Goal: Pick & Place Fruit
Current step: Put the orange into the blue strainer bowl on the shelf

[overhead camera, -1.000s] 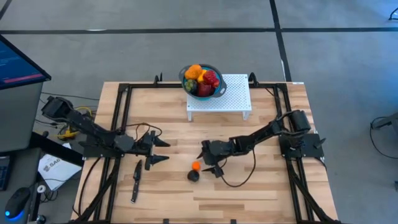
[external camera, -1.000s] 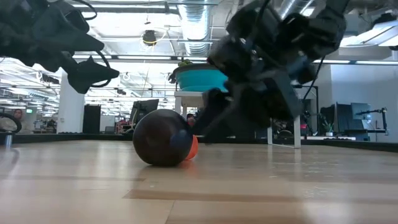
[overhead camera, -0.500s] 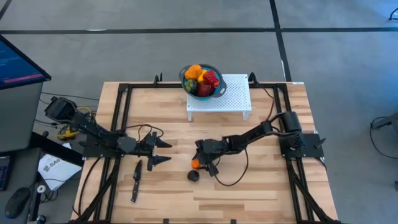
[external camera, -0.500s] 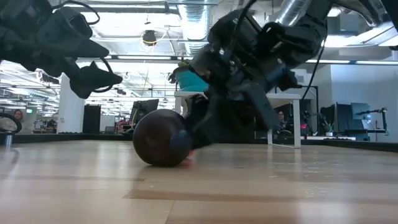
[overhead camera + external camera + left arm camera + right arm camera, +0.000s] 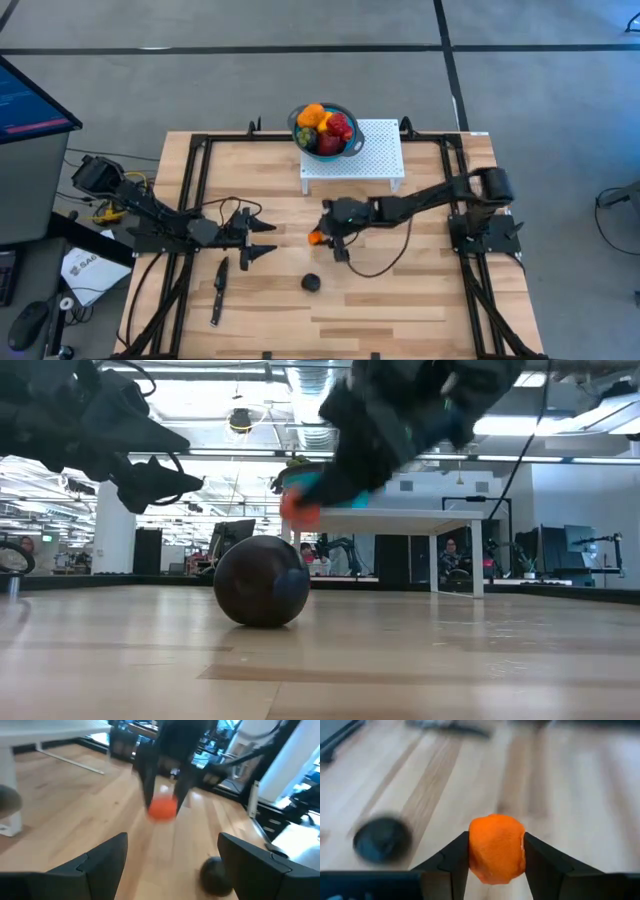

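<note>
A small orange fruit is up off the table in my right gripper, which is shut on it over the middle of the table. A near-black round fruit rests on the wood nearer the front edge. A blue bowl heaped with several red, orange and yellow fruits stands on a white perforated stand at the far side. My left gripper hovers open at the table's left, nothing between its fingers. My right gripper pinches the orange fruit by its two opposite sides between the two fingers. The fingers slant down from the table's right side. The fruit is lifted clear of the table, above and beyond the near-black fruit.
A slim black knife lies on the table near the front left. A black frame runs around the table's edges. A cable loops below the right arm. Bare wood lies at the front right.
My right gripper came down over the orange fruit beside the near-black one, shut on it, and has risen with it and drawn toward the far edge. The orange fruit is now lifted clear; the near-black fruit has stayed in place.
</note>
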Motion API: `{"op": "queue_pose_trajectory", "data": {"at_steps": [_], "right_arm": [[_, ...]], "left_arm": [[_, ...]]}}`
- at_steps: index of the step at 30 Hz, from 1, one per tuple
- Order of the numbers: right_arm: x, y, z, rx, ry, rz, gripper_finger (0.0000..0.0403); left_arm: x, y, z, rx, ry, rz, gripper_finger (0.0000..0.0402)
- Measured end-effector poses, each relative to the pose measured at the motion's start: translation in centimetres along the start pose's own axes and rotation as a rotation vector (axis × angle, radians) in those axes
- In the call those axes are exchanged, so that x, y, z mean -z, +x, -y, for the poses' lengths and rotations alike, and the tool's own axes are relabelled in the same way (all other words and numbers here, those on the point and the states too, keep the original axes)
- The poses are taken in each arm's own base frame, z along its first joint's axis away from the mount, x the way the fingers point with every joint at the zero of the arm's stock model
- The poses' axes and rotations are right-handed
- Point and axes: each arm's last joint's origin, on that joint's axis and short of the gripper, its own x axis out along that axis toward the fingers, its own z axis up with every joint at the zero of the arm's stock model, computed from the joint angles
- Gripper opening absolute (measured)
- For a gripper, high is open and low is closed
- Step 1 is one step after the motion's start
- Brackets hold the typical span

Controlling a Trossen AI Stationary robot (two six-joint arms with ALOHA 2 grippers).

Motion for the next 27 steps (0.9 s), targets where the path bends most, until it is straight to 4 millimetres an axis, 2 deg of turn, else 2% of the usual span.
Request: {"op": "queue_pose_trajectory", "data": {"at_steps": [4, 8, 11, 14, 19, 24, 27], "right_arm": [[-3.3, -4.2, 1.1, 0.2, 0.006, 0.114, 0.0154], [-5.7, -9.2, 2.9, 0.499, 0.084, 0.218, 0.0153], [-6.1, -12.6, 4.9, 0.683, 0.181, 0.238, 0.0157], [-5.6, -15.1, 7.4, 0.775, 0.276, 0.235, 0.0161], [-4.1, -16.4, 10.8, 0.8, 0.366, 0.209, 0.0163], [-3.2, -16.0, 12.0, 0.792, 0.401, 0.172, 0.0163], [-3.5, -15.9, 12.2, 0.772, 0.397, 0.2, 0.0164]], "left_arm": [[-0.1, 0.0, -0.1, -0.046, 0.025, 0.026, 0.0301], [-0.2, 0.0, -0.2, -0.068, 0.057, 0.036, 0.0301], [-0.2, 0.0, -0.2, -0.071, 0.07, 0.038, 0.0301], [-0.2, 0.0, -0.2, -0.071, 0.075, 0.039, 0.0301], [-0.2, 0.0, -0.2, -0.08, 0.076, 0.042, 0.0301], [-0.3, 0.0, -0.3, -0.086, 0.074, 0.044, 0.0301], [-0.3, 0.0, -0.3, -0.086, 0.073, 0.045, 0.0301]]}}
